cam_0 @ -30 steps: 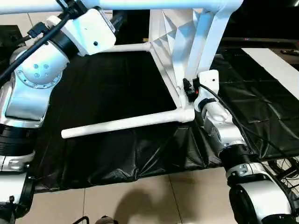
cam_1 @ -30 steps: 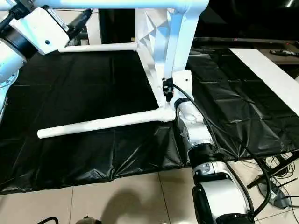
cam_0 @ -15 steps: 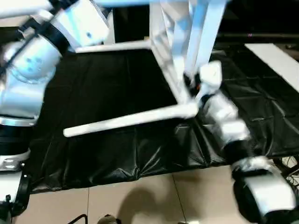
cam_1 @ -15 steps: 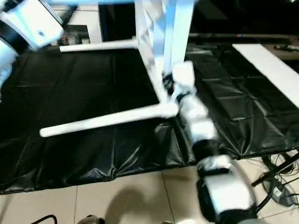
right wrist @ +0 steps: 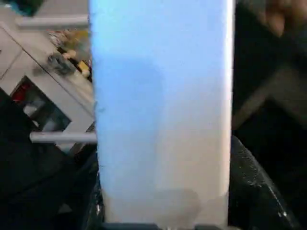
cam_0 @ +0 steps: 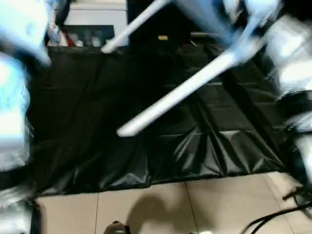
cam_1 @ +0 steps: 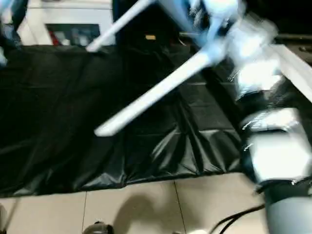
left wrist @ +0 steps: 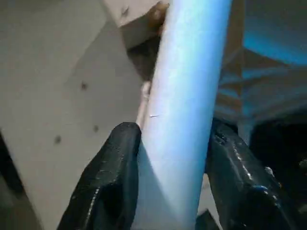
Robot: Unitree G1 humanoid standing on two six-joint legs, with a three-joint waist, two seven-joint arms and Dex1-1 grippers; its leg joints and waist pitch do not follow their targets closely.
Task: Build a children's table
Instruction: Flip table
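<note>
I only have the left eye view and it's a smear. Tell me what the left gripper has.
Observer: In the left wrist view the left gripper has a white leg between its black fingers, one pressed to each side.
Operator: Now the right one.
Observer: The right wrist view shows the right gripper clamped around a broad white table piece. I cannot tell whether it is a leg or the tabletop's edge.
Operator: Report anything behind it.
Observer: A thin pale bar runs crosswise in the background, apart from the gripper.
</note>
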